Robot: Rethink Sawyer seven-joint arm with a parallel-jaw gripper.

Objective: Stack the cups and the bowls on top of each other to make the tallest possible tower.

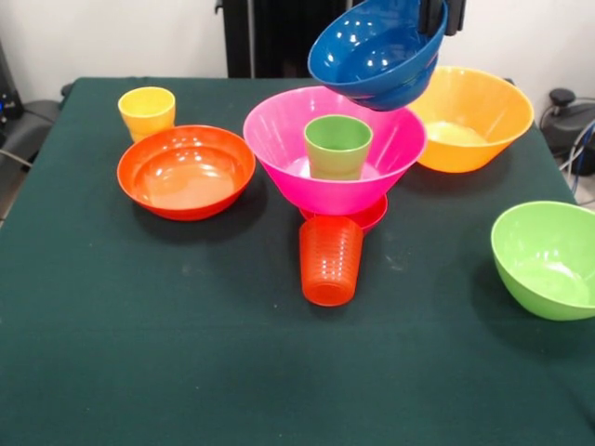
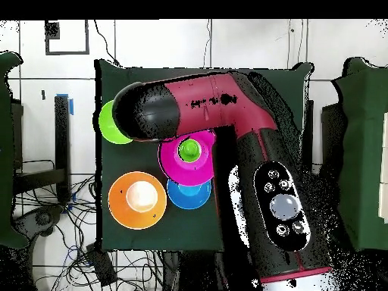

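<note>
A medium blue bowl (image 1: 372, 46) hangs tilted in the air above and just behind the pink bowl, with my gripper (image 1: 435, 19) shut on its far right rim at the top edge of the front view. A darker blue edge shows under it. The large pink bowl (image 1: 279, 139) stands mid-table on a small magenta base (image 1: 370, 216) and holds an upright light green cup (image 1: 337, 146). A ribbed orange-red cup (image 1: 330, 260) lies on its side right in front of this tower. From overhead, the blue bowl (image 2: 189, 195) lies next to the pink bowl (image 2: 173, 161).
A wide red-orange bowl (image 1: 186, 172) sits left of the tower, with a yellow cup (image 1: 147, 111) behind it. The yellow-orange bowl (image 1: 469, 116) stands at the back right and the lime green bowl (image 1: 548, 258) at the right edge. Overhead, the arm (image 2: 220, 106) covers the table's middle.
</note>
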